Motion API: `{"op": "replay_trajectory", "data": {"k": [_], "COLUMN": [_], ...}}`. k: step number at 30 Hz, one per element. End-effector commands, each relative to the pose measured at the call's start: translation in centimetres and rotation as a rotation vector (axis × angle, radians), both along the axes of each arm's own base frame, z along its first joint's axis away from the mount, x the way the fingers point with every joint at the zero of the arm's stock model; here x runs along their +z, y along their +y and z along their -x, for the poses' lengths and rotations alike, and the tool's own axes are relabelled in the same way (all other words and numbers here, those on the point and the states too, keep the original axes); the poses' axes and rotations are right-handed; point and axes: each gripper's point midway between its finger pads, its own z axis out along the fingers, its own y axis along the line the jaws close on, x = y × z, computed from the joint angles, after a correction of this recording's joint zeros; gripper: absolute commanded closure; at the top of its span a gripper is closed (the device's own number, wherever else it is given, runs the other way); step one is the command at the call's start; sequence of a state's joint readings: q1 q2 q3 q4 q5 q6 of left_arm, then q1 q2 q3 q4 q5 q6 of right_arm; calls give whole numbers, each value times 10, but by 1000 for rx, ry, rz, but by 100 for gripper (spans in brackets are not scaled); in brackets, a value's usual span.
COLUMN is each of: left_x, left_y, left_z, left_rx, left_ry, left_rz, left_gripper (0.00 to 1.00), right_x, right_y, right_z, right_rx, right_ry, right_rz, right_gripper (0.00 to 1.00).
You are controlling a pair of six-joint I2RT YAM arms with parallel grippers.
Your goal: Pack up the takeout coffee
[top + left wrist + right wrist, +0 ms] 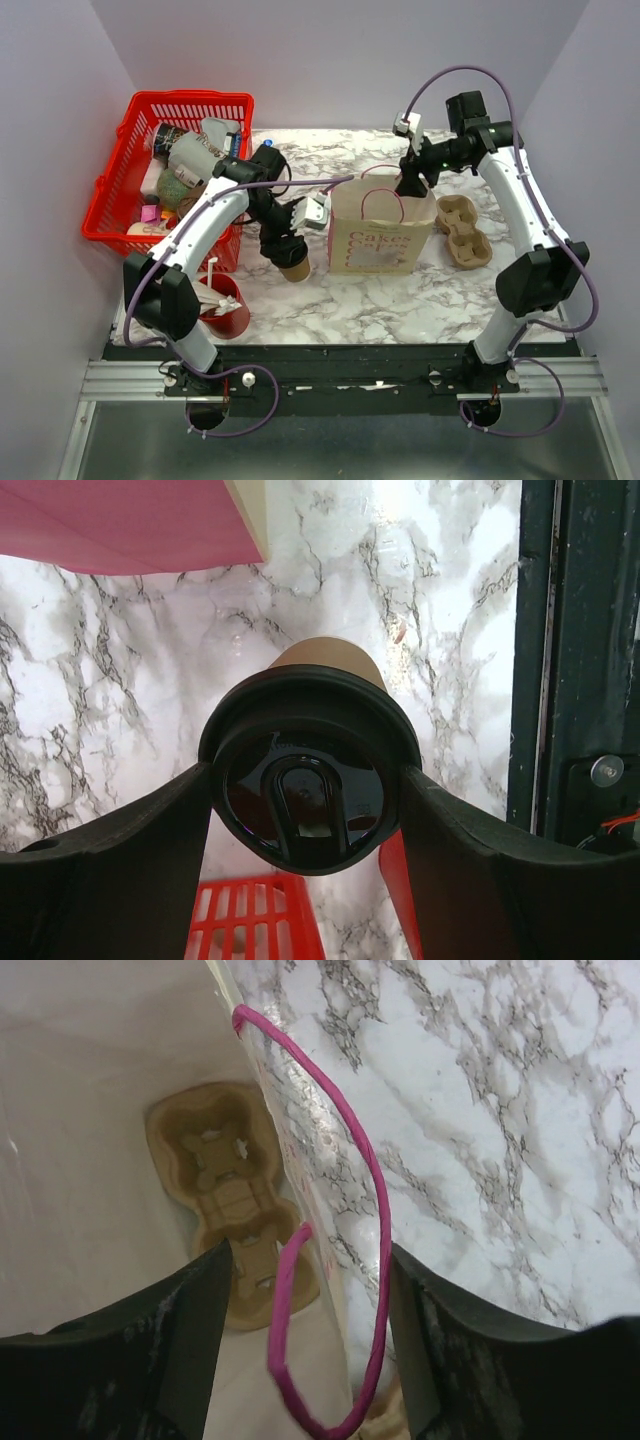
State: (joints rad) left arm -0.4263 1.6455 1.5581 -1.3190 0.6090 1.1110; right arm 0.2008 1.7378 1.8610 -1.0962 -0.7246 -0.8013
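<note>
The takeout coffee (295,268), a tan paper cup with a black lid (310,730), hangs just above the marble left of the paper bag. My left gripper (288,248) (308,772) is shut on it, with one finger pressing each side of the lid. The paper bag (380,240) stands upright and open at mid-table. My right gripper (411,184) (305,1260) is at its back rim. Its jaws are open and straddle the bag wall (290,1140) and the pink handle (372,1190).
One pulp cup carrier (232,1200) lies on the bag's floor, and another (466,232) sits on the table right of the bag. A red basket (110,200) of items stands at the far left. A red cup of white sticks (225,310) is near the front left.
</note>
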Motion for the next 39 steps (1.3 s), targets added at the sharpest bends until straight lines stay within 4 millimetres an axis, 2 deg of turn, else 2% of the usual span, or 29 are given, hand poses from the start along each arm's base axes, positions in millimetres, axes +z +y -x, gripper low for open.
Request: {"op": "replay_trajectory", "data": {"k": [1, 2, 4, 5, 7, 8, 9, 11, 12, 15, 16, 17, 19, 20, 21, 23, 24, 30, 35, 36, 38, 39], "left_x": [16, 18, 29, 35, 56, 65, 82, 102, 122, 156, 164, 171, 190, 195, 205, 216, 227, 255, 270, 274, 274, 268], "left_y": [13, 15, 21, 22, 22, 21, 18, 13, 9, 5, 4, 2, -2, -3, -7, -12, -16, -44, -59, -63, -69, -74], "left_z": [1, -1, -11, -15, -32, -37, -46, -53, -60, -72, -73, -74, -77, -78, -80, -79, -79, -54, -30, -19, -10, 1], "left_rx": [57, 79, 146, 208, 298, 338, 391, 428, 457, 475, 483, 488, 500, 506, 500, 526, 514, 412, 318, 287, 235, 202], "left_ry": [-36, -37, -64, -48, -67, -62, -67, -73, -97, -178, -190, -202, -227, -228, -251, -234, -255, -293, -326, -326, -348, -334], "left_rz": [-17, -20, 2, 18, 101, 134, 176, 230, 270, 338, 358, 376, 430, 448, 488, 539, 581, 678, 704, 715, 707, 691], "left_gripper": [100, 100, 100, 100, 100, 100, 100, 100, 100, 100, 100, 100, 100, 100, 100, 100, 100, 100, 100, 100, 100, 100], "right_x": [-2, 1, 3, 6, 15, 20, 25, 38, 43, 58, 51, 64, 62, 54, 61, 65, 52, 36, 34, 33, 33, 33], "right_y": [5, 6, 7, 8, 9, 9, 10, 11, 11, 11, 11, 13, 12, 15, 15, 19, 18, 29, 31, 30, 30, 30], "right_z": [7, 8, 7, 5, 3, -2, -4, -4, -5, 0, 2, 5, 7, 7, 16, 15, 25, 37, 35, 35, 35, 34], "right_rx": [72, 75, 74, 72, 58, 49, 45, 42, 40, 41, 36, 39, 19, 20, 18, 4, 4, 30, 2, -3, -12, -18], "right_ry": [46, 53, 59, 49, 26, -1, -18, -57, -73, -133, -124, -185, -212, -235, -274, -363, -359, -319, -309, -306, -305, -303], "right_rz": [-19, -19, -28, -35, -49, -55, -59, -69, -70, -80, -70, -77, -66, -71, -78, -76, -65, -51, -50, -46, -47, -47], "right_gripper": [40, 50, 60, 69, 76, 82, 86, 95, 96, 99, 99, 99, 100, 99, 99, 99, 100, 99, 100, 100, 99, 99]}}
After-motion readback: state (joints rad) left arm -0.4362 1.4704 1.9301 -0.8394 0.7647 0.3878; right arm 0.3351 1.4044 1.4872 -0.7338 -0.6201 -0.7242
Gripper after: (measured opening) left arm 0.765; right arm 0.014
